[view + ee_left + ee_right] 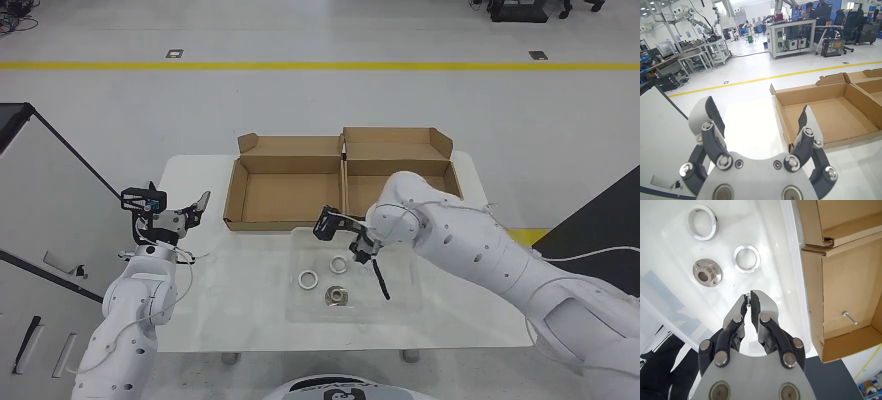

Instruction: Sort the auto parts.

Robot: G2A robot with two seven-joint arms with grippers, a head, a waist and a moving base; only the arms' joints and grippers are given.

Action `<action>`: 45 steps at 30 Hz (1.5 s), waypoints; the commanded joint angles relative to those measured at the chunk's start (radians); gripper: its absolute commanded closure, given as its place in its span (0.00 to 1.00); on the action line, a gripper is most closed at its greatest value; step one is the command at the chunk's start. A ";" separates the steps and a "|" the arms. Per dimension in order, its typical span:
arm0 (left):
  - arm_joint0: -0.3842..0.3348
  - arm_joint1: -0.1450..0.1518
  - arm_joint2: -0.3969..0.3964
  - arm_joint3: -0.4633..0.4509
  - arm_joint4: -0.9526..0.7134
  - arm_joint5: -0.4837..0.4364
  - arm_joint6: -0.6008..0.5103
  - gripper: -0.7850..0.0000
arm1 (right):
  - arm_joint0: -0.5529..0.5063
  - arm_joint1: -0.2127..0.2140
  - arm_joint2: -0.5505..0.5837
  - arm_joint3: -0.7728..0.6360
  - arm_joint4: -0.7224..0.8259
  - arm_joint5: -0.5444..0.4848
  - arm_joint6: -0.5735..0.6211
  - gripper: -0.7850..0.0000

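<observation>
- Jaws first, from the top view: my left jaws stand spread with nothing between them, over the left end of the bench (215, 310) and near the left cardboard box (285, 195). My right jaws hang over the shallow white tray (400, 305), which sits in front of the right cardboard box (395, 160).
- Same view: three parts lie in the tray, close together but not touching. They are the far ring (310, 281), the near ring (339, 265) and the flanged hub (336, 295). My right jaws are just beside them, on my right-hand side of the group.
- Left wrist view: my left jaws are wide apart and grip nothing, with the white bench under them. Beyond the tips stands the left cardboard box with its flaps up, and the right cardboard box lies behind it.
- Right wrist view: my right jaws are pressed together on a small threaded bolt (748, 299). It is pinched right at the tips, with its threaded end pointing back toward the palm between the pads.
- Same view: the tray floor lies below the tips. The flanged hub and the near ring are just ahead of them, and the far ring is further on.
- Same view: a longer bolt (849, 317) lies flat on the floor of the right cardboard box, near one wall. It is well apart from the parts in the tray.
</observation>
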 commanded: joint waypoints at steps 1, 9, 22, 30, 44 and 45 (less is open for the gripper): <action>0.000 0.000 0.000 0.000 0.000 0.000 0.000 0.00 | -0.012 0.017 0.042 -0.042 0.026 -0.009 0.014 1.00; 0.000 0.000 0.000 0.000 0.000 0.000 0.000 0.00 | -0.072 0.081 0.212 -0.199 0.128 -0.047 0.041 1.00; 0.000 0.000 0.000 0.000 0.000 0.000 0.000 0.00 | -0.005 0.148 0.284 -0.211 0.303 -0.150 -0.017 1.00; 0.000 0.000 0.000 0.000 0.000 0.000 0.000 0.00 | 0.177 0.175 0.166 -0.099 0.401 -0.243 -0.110 1.00; 0.000 0.000 0.000 0.000 0.000 0.000 0.000 0.00 | 0.367 0.252 0.046 -0.035 0.843 -0.366 -0.232 1.00; 0.000 0.000 0.000 0.000 0.000 0.000 0.000 0.00 | 0.375 0.261 0.043 -0.038 0.877 -0.376 -0.243 1.00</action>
